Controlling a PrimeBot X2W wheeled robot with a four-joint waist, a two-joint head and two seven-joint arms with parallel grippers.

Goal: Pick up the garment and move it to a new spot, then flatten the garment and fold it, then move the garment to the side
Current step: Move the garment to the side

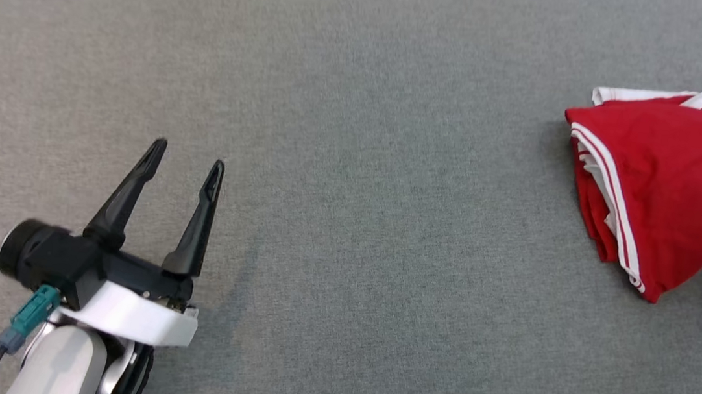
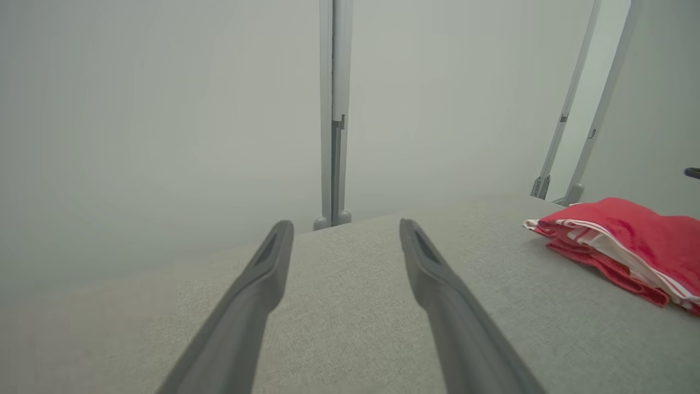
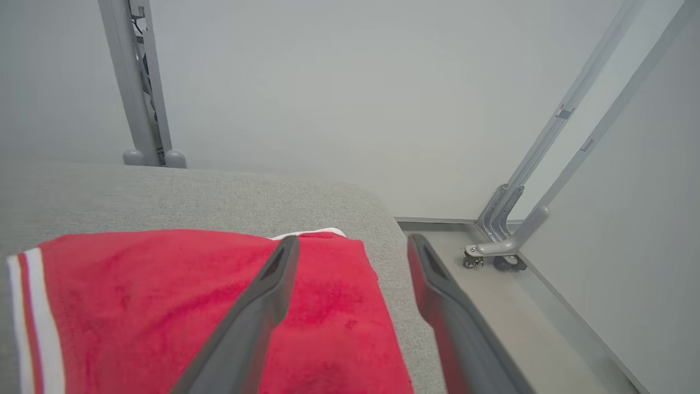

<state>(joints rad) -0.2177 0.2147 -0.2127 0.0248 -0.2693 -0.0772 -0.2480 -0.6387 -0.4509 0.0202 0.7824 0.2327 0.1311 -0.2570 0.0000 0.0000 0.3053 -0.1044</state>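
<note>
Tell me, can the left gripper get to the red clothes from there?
Probably, but it's a stretch. Nothing stands between the left gripper and the garment, just bare grey cushion, yet the garment lies far over on the right side. The open right gripper is much nearer, right over it.

- No text, label, brand, number or sign can be read in any of the views.
</note>
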